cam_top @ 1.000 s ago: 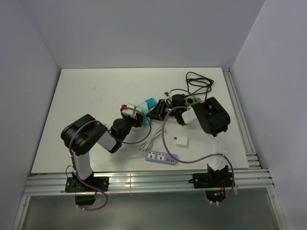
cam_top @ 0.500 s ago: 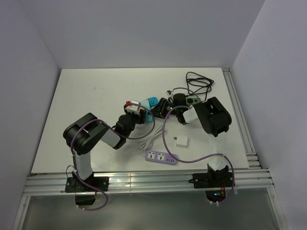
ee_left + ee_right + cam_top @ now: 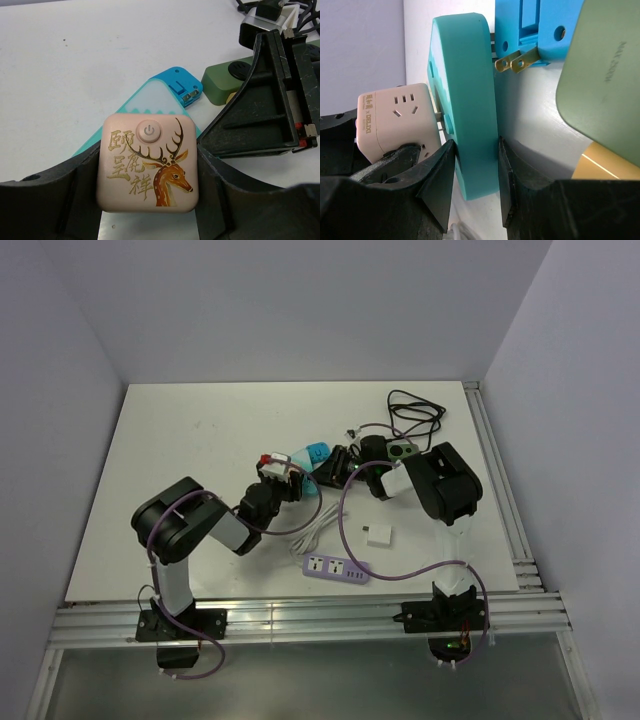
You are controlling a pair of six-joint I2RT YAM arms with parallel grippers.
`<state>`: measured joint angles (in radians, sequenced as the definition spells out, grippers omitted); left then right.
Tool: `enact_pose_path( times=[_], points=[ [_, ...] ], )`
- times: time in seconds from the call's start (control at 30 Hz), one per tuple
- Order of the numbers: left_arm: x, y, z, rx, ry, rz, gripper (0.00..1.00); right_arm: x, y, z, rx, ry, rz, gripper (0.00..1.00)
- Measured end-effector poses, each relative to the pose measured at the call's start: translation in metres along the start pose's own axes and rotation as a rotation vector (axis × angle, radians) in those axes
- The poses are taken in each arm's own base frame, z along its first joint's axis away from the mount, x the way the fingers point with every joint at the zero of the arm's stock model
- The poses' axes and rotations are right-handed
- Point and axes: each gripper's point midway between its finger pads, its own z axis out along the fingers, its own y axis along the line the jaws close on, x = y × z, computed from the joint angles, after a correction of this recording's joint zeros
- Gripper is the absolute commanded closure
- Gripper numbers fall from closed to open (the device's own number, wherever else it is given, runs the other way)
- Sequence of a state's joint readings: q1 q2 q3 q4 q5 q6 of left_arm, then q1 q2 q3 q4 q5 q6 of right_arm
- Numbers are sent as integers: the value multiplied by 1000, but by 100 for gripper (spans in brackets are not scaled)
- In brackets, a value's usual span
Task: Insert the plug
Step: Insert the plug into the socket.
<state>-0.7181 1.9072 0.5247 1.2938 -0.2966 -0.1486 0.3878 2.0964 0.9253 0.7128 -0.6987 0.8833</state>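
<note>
Plug pins (image 3: pixel 439 116) poke out of the pink cube adapter (image 3: pixel 395 120) and reach across a thin gap to the flat face of the teal socket block (image 3: pixel 465 100). How deep they sit I cannot tell from here. The left gripper (image 3: pixel 147 192) is clenched on the cube, one finger on each side. Its wrist camera looks straight onto the cube's top face, which shows a power button, gold characters and a brown-and-gold deer. The right gripper (image 3: pixel 475 187) is grasping the teal block across its thickness, one jaw pressed tight against each flat face. At the block's far end sits a blue cap (image 3: pixel 535 30) with two brass prongs swung out at an angle. An olive-green block (image 3: pixel 600 75) lies just beside that blue end.

Overhead now, and the two grippers meet nose to nose near the middle of the bench (image 3: pixel 190 430), with the left arm reaching in from the left and the right arm folded in from the right. Nearer the arm bases lies a purple power strip (image 3: pixel 337 568), its white cord (image 3: pixel 315 530) curling up toward the grippers. A small white adapter (image 3: pixel 378 536) sits near it, a little farther back and to the right. A black cable (image 3: pixel 415 410) is coiled by the far right corner.
</note>
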Motion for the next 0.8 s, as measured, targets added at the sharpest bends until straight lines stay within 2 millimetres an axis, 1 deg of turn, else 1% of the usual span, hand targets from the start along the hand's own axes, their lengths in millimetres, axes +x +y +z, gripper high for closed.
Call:
enact_pose_path(
  times=[0.07, 0.17, 0.2, 0.27, 0.3, 0.33, 0.37, 0.47, 0.5, 0.57, 0.6, 0.63, 0.7, 0.73, 0.8],
  points=[
    [0, 0, -1, -5, 15, 2, 98, 2, 1, 0, -2, 8, 0, 98],
    [0, 0, 0, -15, 36, 9, 90, 2, 1, 0, -3, 8, -1, 98],
    [0, 0, 1, -18, 41, 11, 86, 2, 1, 0, -2, 8, -1, 98],
    [0, 0, 2, -23, 50, 15, 83, 2, 0, 0, -1, 5, -2, 98],
    [0, 0, 3, -24, 52, 15, 79, 1, 0, 0, 0, 4, -2, 98],
    [0, 0, 3, -25, 54, 16, 77, 1, 0, 0, 1, 3, -2, 98],
    [-1, 0, 3, -26, 55, 17, 76, 1, 0, 1, 1, 2, -2, 98],
    [0, 0, 3, -27, 58, 17, 76, 1, 0, 0, 1, 3, -2, 98],
    [-1, 0, 3, -27, 58, 18, 78, 1, 0, 1, 1, 2, -3, 98],
    [-1, 0, 3, -29, 59, 18, 85, 1, 0, 0, 1, 2, -2, 97],
    [0, 0, 3, -30, 60, 19, 96, 1, 0, 1, 1, 2, -3, 97],
    [-1, 0, 3, -32, 60, 19, 100, 1, 0, 1, 1, 2, -3, 95],
    [-1, 0, 3, -32, 60, 20, 100, 1, 0, 1, 1, 1, -3, 93],
    [0, 0, 3, -32, 61, 20, 100, 1, 0, 0, 1, 1, -3, 89],
    [0, 0, 3, -31, 59, 19, 100, 0, 1, 0, 2, -2, -9, 85]
  ],
)
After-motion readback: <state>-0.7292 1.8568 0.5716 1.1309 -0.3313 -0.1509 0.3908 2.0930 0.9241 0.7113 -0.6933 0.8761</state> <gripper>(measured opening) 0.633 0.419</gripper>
